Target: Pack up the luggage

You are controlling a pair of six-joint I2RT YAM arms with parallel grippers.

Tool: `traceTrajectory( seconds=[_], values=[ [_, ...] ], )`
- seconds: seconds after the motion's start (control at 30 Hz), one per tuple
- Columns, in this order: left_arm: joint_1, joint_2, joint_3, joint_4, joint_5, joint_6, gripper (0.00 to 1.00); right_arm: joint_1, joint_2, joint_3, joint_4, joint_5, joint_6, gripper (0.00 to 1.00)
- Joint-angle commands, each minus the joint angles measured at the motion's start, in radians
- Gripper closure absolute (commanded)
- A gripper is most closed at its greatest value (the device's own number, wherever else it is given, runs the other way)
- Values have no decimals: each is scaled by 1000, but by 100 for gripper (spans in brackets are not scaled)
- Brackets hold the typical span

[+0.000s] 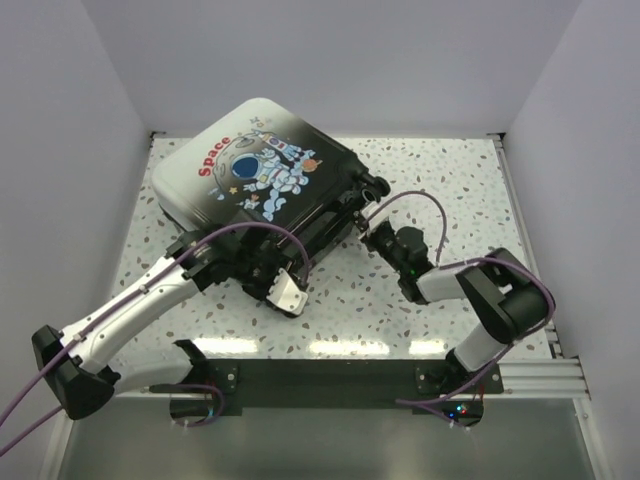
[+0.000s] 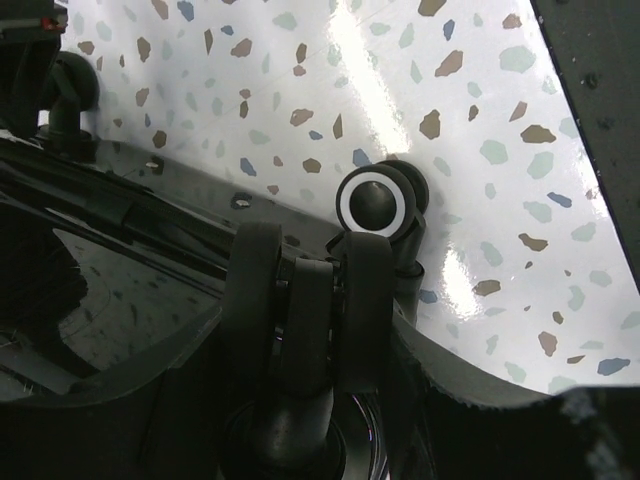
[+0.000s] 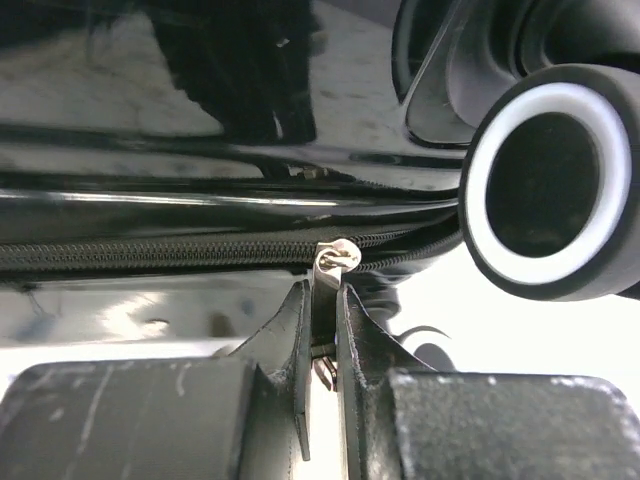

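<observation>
1. The luggage [image 1: 190,195] lies flat and closed on the speckled tabletop [image 1: 450,190], toward the far left. Its printed shell faces up and its wheel end faces the near right.
2. The only legible writing is the red word "Space" [image 1: 214,156] on the pale part of the shell, beside the cartoon astronauts [image 1: 272,172]. The small marks around them are too fine to read.
3. The right tool [image 3: 322,300] is pinched narrow on the silver zipper pull [image 3: 331,260]. The pull hangs from the black zipper [image 3: 150,255], near a white-ringed wheel [image 3: 550,185] that is cut off at the frame's right edge.
4. The left tool [image 1: 278,285] sits at the case's near edge, and its arm hides that edge from above.
5. The left wrist camera shows a twin caster [image 2: 300,310] up close and a second wheel [image 2: 375,200] behind it. The fingers are hard to make out among dark shapes, but that tool stands about half open and probably holds something.
</observation>
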Motion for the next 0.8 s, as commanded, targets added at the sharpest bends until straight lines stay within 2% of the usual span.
traceTrajectory(
  seconds=[0.0, 0.13, 0.4, 0.6, 0.77],
  values=[
    [-1, -38, -2, 91, -20, -95, 100, -32, -205, -19, 73, -131, 242, 100],
    [-1, -62, -21, 94, -37, -109, 100, -49, -226, -71, 36, -141, 303, 100],
    [-1, -64, -31, 80, -64, -132, 100, -120, -186, -71, 10, -10, 399, 100],
    [-1, -80, -58, 95, -69, -138, 100, -152, -350, -27, -151, -205, 609, 100],
    [-1, -84, -74, 146, -116, -190, 100, -245, -356, -16, -283, -338, 751, 100]
  ],
)
